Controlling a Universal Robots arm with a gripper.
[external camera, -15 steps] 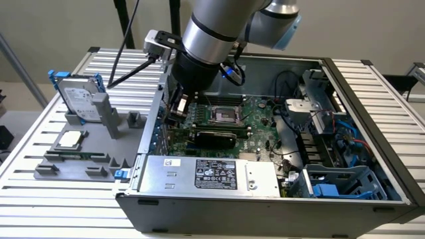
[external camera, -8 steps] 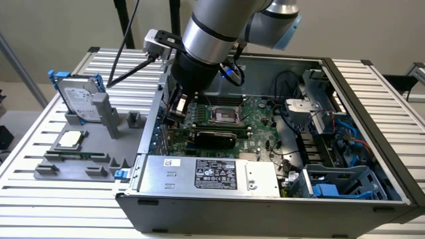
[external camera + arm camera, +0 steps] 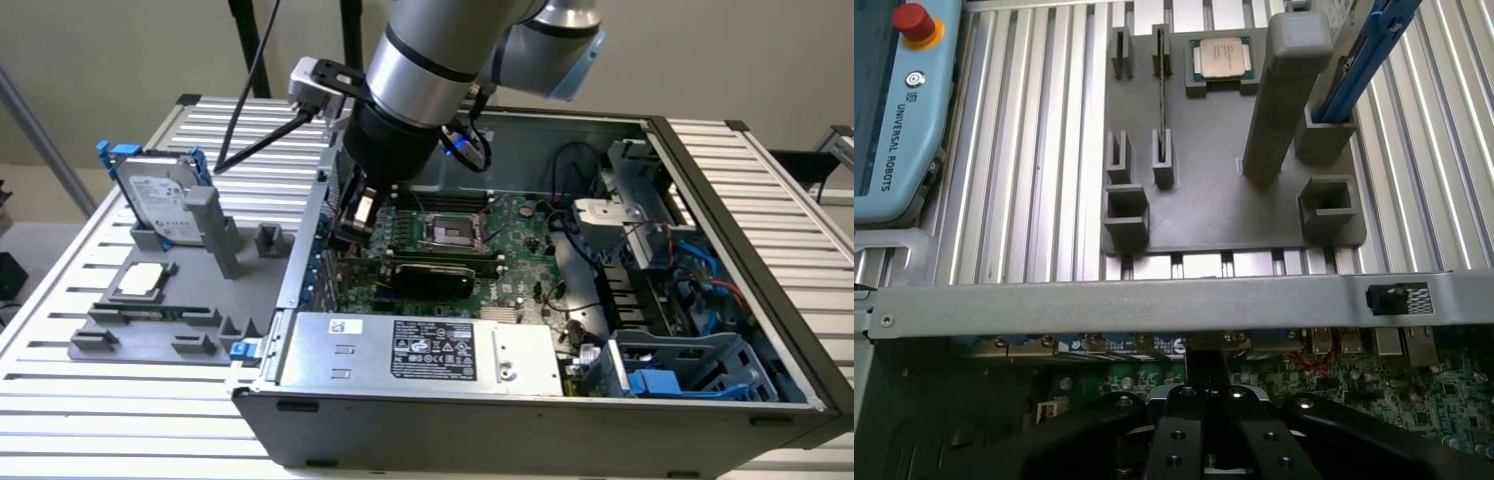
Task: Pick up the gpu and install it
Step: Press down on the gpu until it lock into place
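Observation:
The gpu lies along the motherboard inside the open computer case, its black face up with a green edge showing. My gripper reaches down into the case at the card's end near the case wall on the exterior view's left. In the wrist view the gripper has its fingers together, shut, just inside the case wall above the board. Whether the fingers touch the card is hidden by the gripper's body.
A grey holder tray sits on the slatted table at the exterior view's left. It carries a hard drive in a blue frame, a processor chip and a memory stick. A teach pendant lies to the left of the tray in the wrist view.

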